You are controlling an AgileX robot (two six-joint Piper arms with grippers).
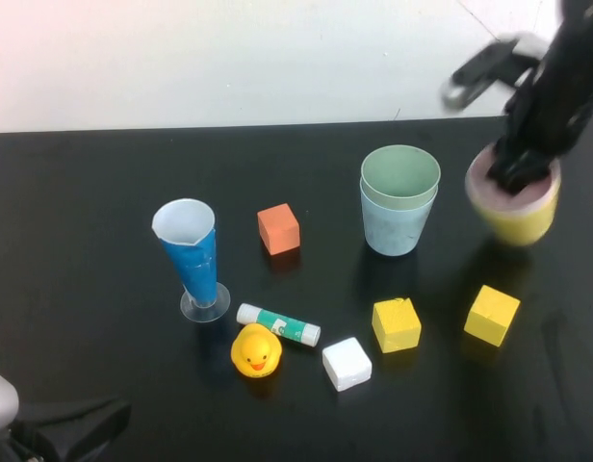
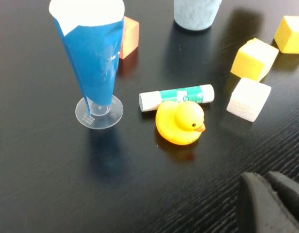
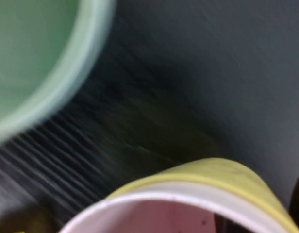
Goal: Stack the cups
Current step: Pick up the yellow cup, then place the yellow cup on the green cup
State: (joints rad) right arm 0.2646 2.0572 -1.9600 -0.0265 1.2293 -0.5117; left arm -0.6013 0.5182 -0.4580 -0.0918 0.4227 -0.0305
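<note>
Tabletop (image 1: pixel 104 192), black and matte, fills the high view below a pale wall. Right arm reaches in from two o'clock; the right gripper (image 1: pixel 520 171) dips into the mouth of the pink cup (image 1: pixel 513 200), which sits nested inside the yellow cup (image 1: pixel 524 223) at about two o'clock above the table. Its fingers are pinching the rim; the yellow cup looks tilted and blurred. Just toward the centre from that pair, at one o'clock, the green cup (image 1: pixel 400 175) sits nested in the light blue cup (image 1: pixel 397 229), both upright. The left gripper (image 1: pixel 56 431) hangs still at the seven o'clock corner, fingers pressed together, holding nothing.

The tall blue cone cup (image 1: pixel 191 252) stands on its clear base at nine o'clock. Nearer the middle is an orange block (image 1: pixel 278 228). Along the five o'clock side lie two yellow blocks (image 1: pixel 396 323) (image 1: pixel 491 315) and a white block (image 1: pixel 347 363). A rubber duck (image 1: pixel 255 350) sits at six o'clock, touching a green-and-white glue stick (image 1: pixel 278 324).
</note>
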